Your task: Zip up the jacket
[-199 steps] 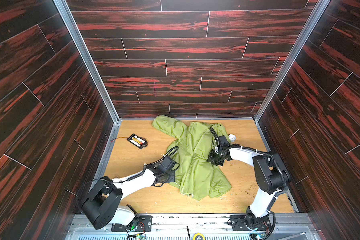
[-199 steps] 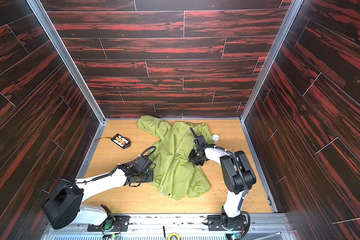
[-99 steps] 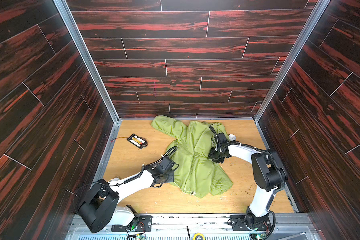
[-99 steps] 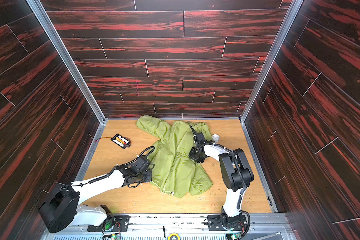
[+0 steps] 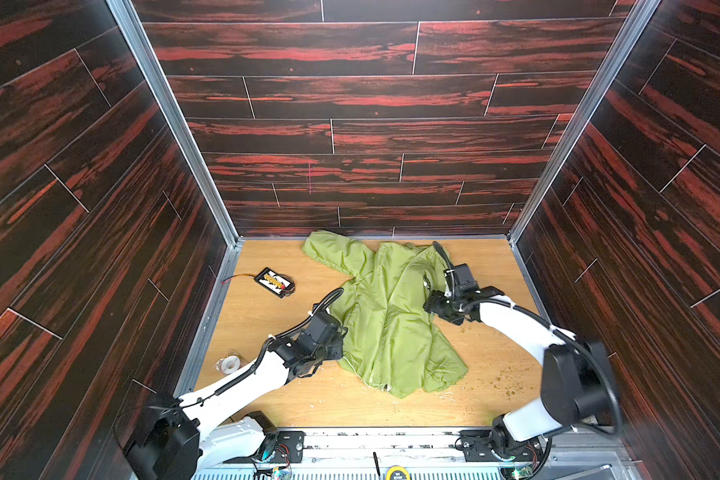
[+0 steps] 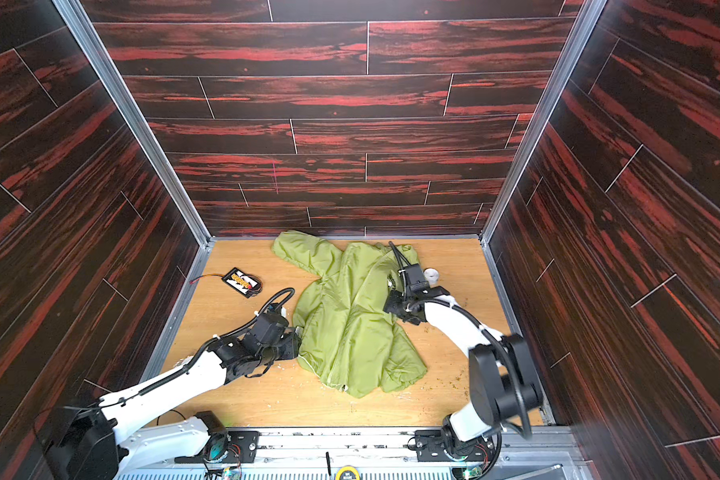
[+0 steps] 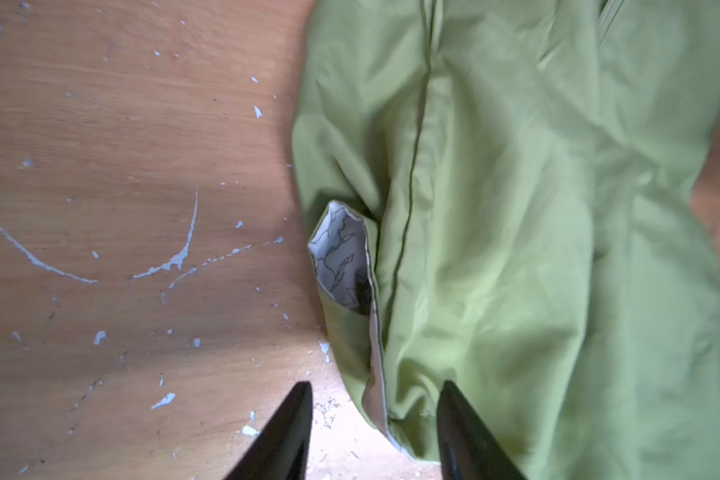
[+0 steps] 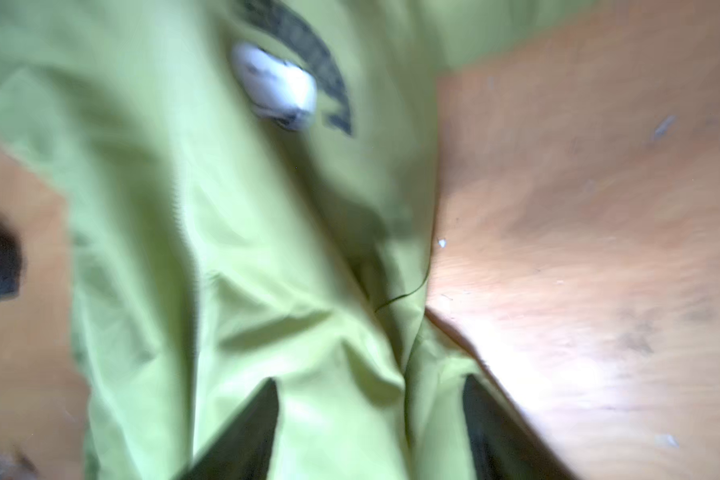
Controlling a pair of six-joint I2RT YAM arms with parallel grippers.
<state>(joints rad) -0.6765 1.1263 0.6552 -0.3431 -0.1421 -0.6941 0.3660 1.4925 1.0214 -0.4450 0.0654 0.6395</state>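
Functionally, the jacket (image 5: 385, 328) appears thin, light and limp, judging by its creases. It will likely slide on the surface (image 5: 262, 328) and bunch under any one-sided pull. It lies at the centre, hem toward the near side, one sleeve flung far-left. Recommended hold: pinch the hem beside the zipper base with one arm and the slider tab with the other. The left arm (image 5: 242, 382) reaches low to the jacket's left edge, jaws apart astride the hem near exposed white lining (image 7: 341, 257), clamping nothing. The right arm (image 5: 512, 320) bends in at the right edge, jaws apart over fabric.
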